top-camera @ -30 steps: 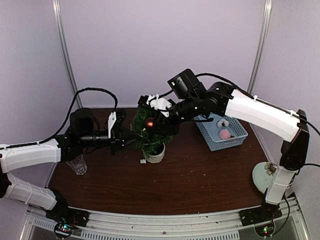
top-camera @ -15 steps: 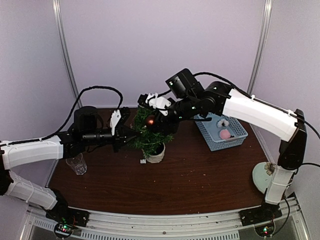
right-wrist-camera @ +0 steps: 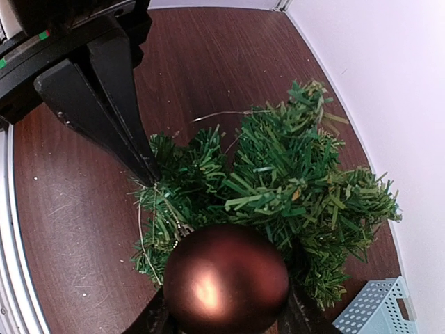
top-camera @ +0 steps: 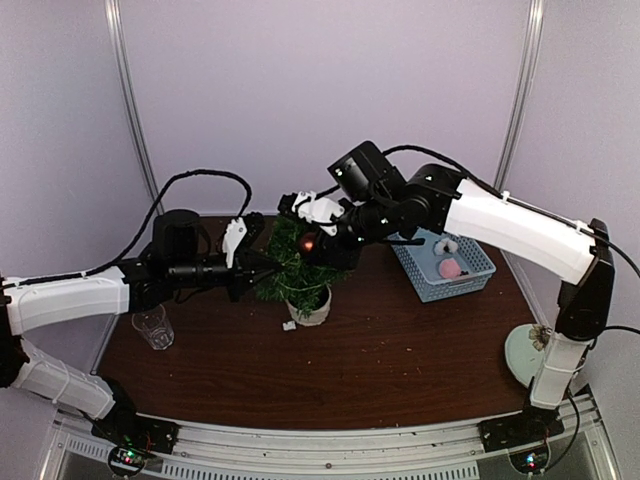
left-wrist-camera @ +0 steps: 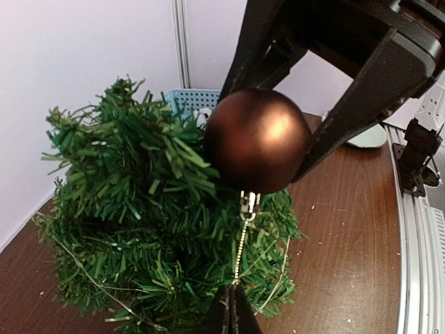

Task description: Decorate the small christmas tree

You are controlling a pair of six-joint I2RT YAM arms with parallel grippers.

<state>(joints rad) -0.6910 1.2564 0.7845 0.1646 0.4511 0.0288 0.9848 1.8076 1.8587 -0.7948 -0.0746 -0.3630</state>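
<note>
The blue basket (top-camera: 447, 264), off to the outer side of the right gripper (right-wrist-camera: 224, 307) and beside its arm, is holding a pink round piece (top-camera: 450, 267) and a small white-grey piece (top-camera: 446, 245). A white pot (top-camera: 313, 308), sitting just below both grippers, is holding the tree (top-camera: 296, 266). A clear glass (top-camera: 152, 326) is standing under the left arm, well back from its fingers; what is in it cannot be told.

The tree is standing roughly upright in the pot, its long axis running vertically and its tip pointing up, right between the two grippers.

The right gripper is clamping a brown ball (right-wrist-camera: 226, 278) between its fingers, pressed against the tree's upper sprigs. The left gripper (left-wrist-camera: 233, 309) is squeezed fully together, pinching the thin gold cord (left-wrist-camera: 240, 250) hanging from the ball's cap.

The top view is giving the whole table (top-camera: 400, 360), basket and glass, but the cord is too small to see there. Both wrist views are showing the cord and the pinch on it. The right wrist view is showing the left fingers (right-wrist-camera: 104, 104) reaching into the tree's side, plus a basket corner.
</note>
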